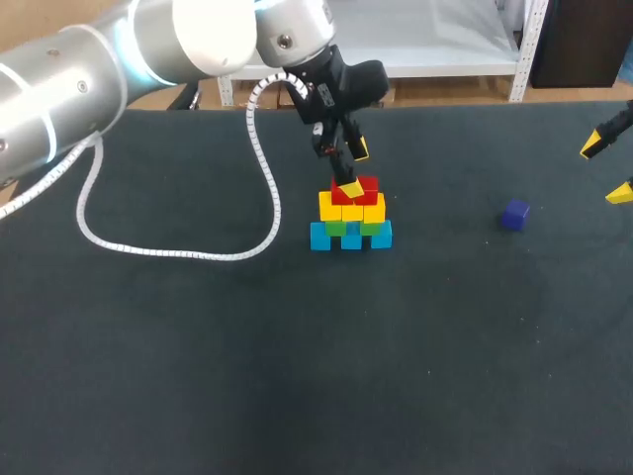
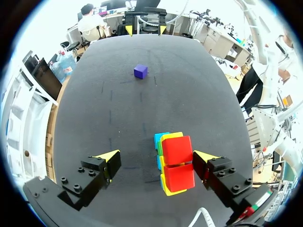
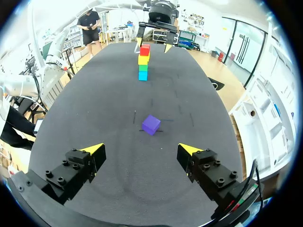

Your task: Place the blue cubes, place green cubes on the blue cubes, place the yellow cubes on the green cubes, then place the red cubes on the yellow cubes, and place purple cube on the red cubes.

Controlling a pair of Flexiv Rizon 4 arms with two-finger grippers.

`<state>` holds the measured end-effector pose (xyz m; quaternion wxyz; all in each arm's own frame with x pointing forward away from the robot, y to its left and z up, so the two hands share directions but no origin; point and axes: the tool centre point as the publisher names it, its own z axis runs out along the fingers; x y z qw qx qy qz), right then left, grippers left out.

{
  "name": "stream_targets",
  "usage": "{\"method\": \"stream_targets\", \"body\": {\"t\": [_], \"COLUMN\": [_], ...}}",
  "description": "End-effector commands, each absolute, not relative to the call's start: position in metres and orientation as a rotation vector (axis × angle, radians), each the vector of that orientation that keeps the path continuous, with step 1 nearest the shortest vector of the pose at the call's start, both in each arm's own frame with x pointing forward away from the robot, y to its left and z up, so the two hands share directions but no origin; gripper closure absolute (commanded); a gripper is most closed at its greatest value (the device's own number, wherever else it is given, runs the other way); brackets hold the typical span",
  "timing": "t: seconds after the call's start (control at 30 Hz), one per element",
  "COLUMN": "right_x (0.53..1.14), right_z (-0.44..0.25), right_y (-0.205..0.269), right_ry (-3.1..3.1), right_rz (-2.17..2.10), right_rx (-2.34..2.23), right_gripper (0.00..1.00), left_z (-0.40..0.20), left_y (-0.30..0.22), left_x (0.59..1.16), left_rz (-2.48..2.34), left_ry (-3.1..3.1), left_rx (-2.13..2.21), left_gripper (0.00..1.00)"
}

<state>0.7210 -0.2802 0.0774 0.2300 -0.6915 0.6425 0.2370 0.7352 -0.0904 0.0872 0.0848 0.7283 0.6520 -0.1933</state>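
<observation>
A pyramid of cubes stands mid-table: blue cubes (image 1: 351, 237) at the base, green cubes (image 1: 346, 227) on them, then yellow cubes (image 1: 351, 208), with two red cubes (image 1: 358, 188) on top. My left gripper (image 1: 354, 169) hovers open just above the pyramid. In the left wrist view the red cubes (image 2: 178, 161) sit between its fingers, close to one finger, neither touching. The purple cube (image 1: 514, 214) lies alone to the right. My right gripper (image 1: 605, 169) is open at the table's right edge, with the purple cube (image 3: 151, 124) ahead of it and the pyramid (image 3: 143, 61) far beyond.
A white coiled cable (image 1: 178, 242) from my left arm loops over the table's left half. The dark table (image 1: 297, 376) has bare room in front of the pyramid and around the purple cube.
</observation>
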Motion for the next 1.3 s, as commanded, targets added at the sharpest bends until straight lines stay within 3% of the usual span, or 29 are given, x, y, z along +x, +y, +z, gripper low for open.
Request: {"method": "stream_targets", "body": {"t": [0.03,0.63,1.3], "right_x": [0.721,0.721,0.721], "right_z": [0.077,0.077,0.077], "right_y": [-0.28,-0.28,-0.28], "right_ry": [1.765,1.765,1.765], "right_rz": [0.654,0.654,0.654], "right_rx": [-1.902,-1.902,-1.902], "right_gripper": [0.0,0.0,0.0], "left_z": [0.09,0.123,0.135], "left_y": [-0.092,-0.047,0.093], "left_x": [0.738,0.701,0.677], "left_rz": [-0.589,-0.621,-0.602], "left_ry": [1.939,1.853,1.806], "left_rx": [2.186,2.231,2.082], "left_gripper": [0.0,0.0,0.0]}}
